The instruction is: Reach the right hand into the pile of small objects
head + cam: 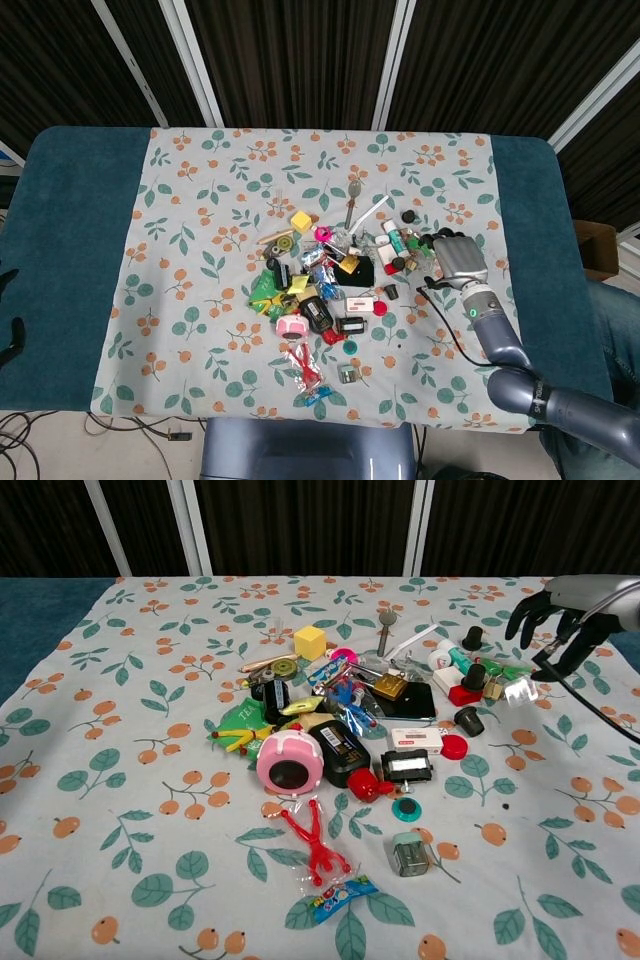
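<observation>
I'd bring the right hand (562, 620) in low and leftward from the right edge of the pile (360, 720), which lies mid-cloth on the floral tablecloth (120, 680), aiming past the clear wrapper (521, 689). My hand hovers with fingers spread and curved downward, holding nothing and touching nothing I can see.

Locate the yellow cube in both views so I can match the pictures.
Head view: yellow cube at the pile's upper left edge.
Chest view: yellow cube at the pile's far edge, left of centre.
Shared landmark: the spoon lies to its right in both.
</observation>
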